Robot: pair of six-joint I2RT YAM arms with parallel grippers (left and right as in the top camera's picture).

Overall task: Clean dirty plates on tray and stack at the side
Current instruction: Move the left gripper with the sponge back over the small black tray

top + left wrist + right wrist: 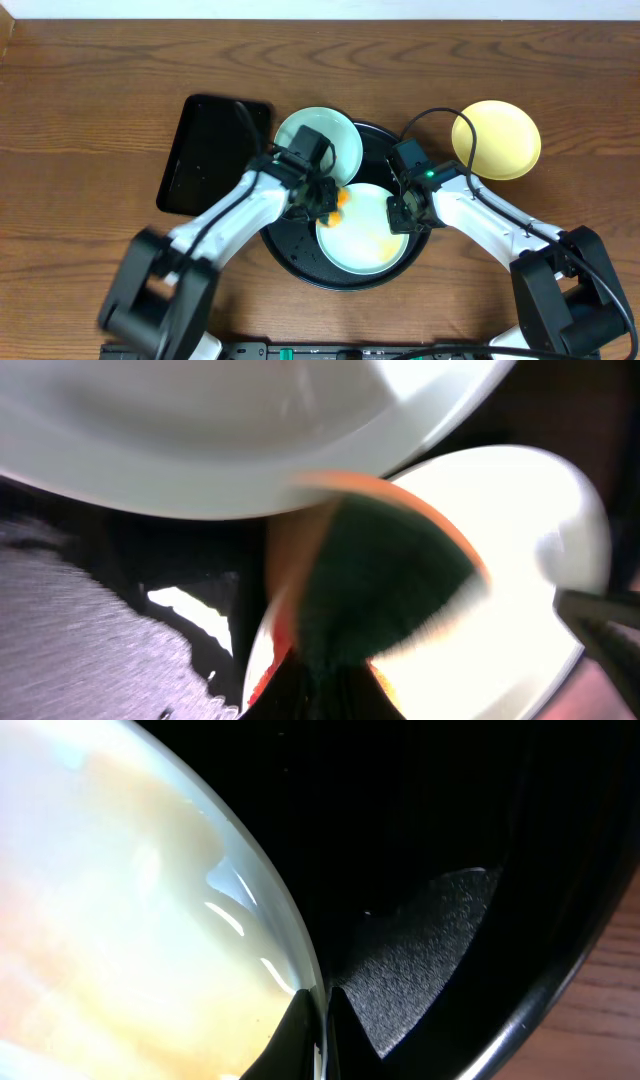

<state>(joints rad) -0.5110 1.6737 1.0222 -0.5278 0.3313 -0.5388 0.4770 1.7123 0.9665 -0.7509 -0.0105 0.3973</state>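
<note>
A smeared mint plate lies in the round black tray, its orange-brown film spread across the bowl, with both arms at its edges. The right end effector is clenched on the plate's rim; the right wrist view shows its 2 fingertips pinching the pale edge, with glossy tray floor directly beyond them. The left end effector sits at the opposite rim, grasping an orange-and-green sponge that touches the plate's edge. The left wrist view is blurred, but the sponge fills the middle of it, over the smeared plate.

A second mint plate sits just behind the left end effector, overlapping the tray's far rim. It looks free of smears. A yellow plate rests alone on the wooden worktop, off the tray, beyond and outboard of the right end effector. A rectangular black tray lies on the worktop outboard of the left end effector, close to the round tray.
</note>
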